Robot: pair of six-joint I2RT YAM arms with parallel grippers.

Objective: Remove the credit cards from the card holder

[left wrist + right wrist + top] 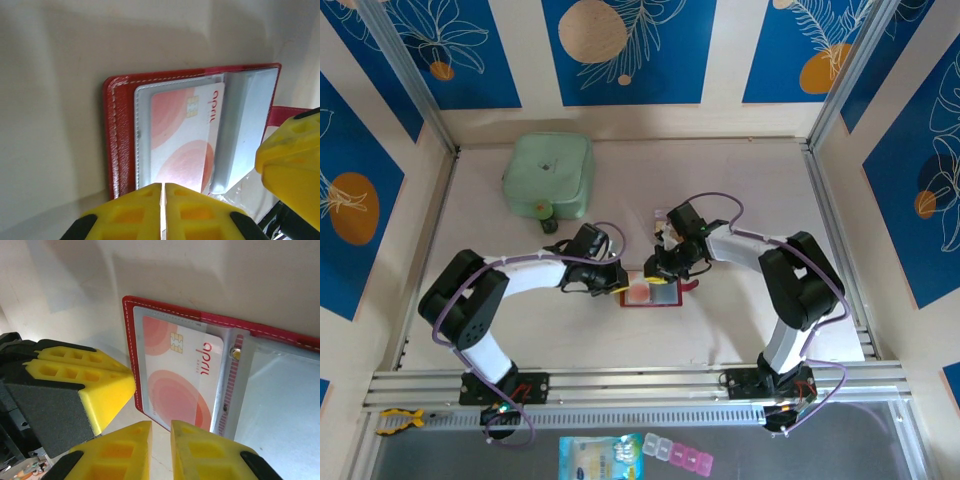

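One open red card holder [665,296] lies central in the top view, left gripper [619,285] at its 9 o'clock, right gripper [661,272] at 12; left wrist: jaws clenched at 6 o'clock of the pocketed credit card [185,140]; right wrist: jaws near-closed, grasp undeterminable.

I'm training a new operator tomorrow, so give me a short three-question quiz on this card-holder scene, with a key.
1. True or false: the card holder lies closed on the table.
2. Multiple choice: the card tucked in it is A) plain green, B) pale with red circles, C) black.
3. Short answer: what sits at the table's far left?
Key: 1 false, it lies open; 2 B; 3 the mint-green case.
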